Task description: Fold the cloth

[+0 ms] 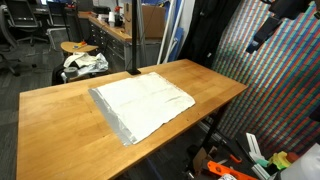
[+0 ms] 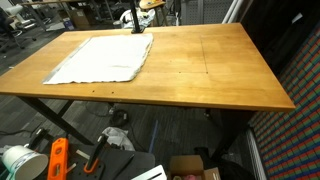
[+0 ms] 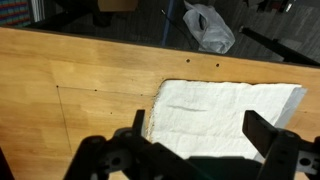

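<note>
cloth (image 1: 140, 103) lay spread flat and unfolded on the wooden surface (image 1: 60, 115), one layer, lightly creased. in an exterior view a grey band showed along one of its edges, and one corner came close to the surface's rim. in an exterior view the cloth (image 2: 100, 60) sat toward one end of the surface (image 2: 200, 70), with the greater part of the wood bare beside it. in the wrist view the cloth (image 3: 225, 115) lay below the tool (image 3: 200, 125), its short edge just inside one finger (image 3: 137, 122). tool was wide apart, holding nothing and clear of the cloth. beyond the surface, a plastic bag (image 3: 208, 25) lay on the floor. a white bucket (image 2: 15, 160) lay in front of the surface and a cardboard box (image 2: 190, 168) stood under the surface. a stool (image 1: 85, 62) carrying crumpled material stood past the far end.
</note>
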